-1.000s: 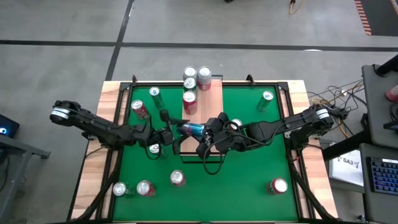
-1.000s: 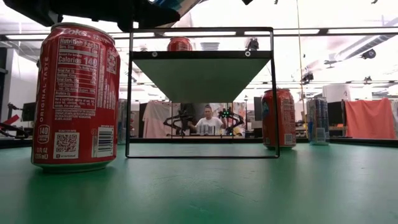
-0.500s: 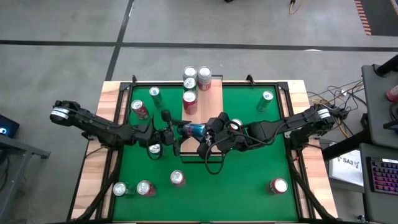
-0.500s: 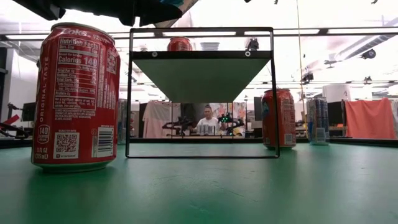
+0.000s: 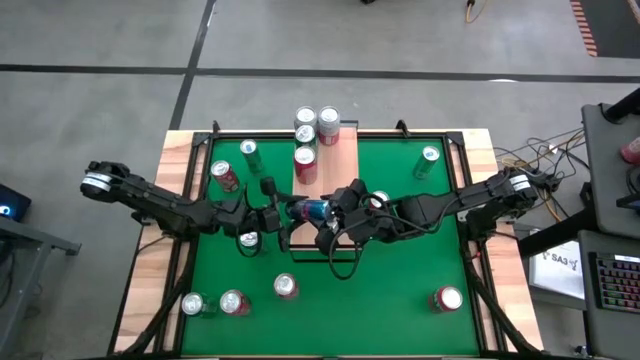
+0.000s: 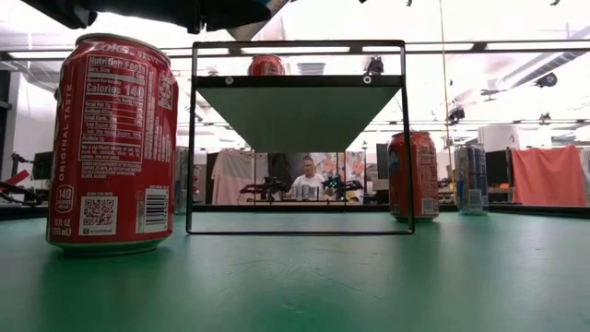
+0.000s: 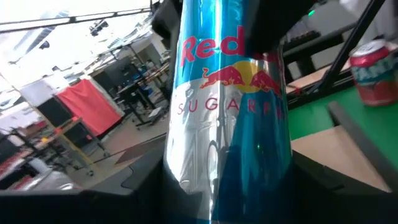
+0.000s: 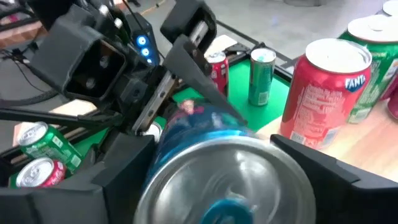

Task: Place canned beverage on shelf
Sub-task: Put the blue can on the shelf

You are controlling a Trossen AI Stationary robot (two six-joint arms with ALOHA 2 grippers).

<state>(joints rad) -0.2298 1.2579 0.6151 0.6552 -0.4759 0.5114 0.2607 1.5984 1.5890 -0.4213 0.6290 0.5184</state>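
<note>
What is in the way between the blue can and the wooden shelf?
Nothing visible. The blue can lies sideways between the left gripper and right gripper, over the shelf. The cans already there stand farther back.

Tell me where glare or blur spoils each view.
Low view: bright ceiling lights wash out the top behind the shelf. Left wrist view: the Red Bull can shows streaky reflections. Right wrist view: that can's end is soft. High view: evenly lit.

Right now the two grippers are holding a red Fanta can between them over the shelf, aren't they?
Not quite: the can between the left gripper and the right gripper over the shelf is a blue and silver Red Bull can, as the left wrist view shows. The red Fanta can stands on the shelf.
</note>
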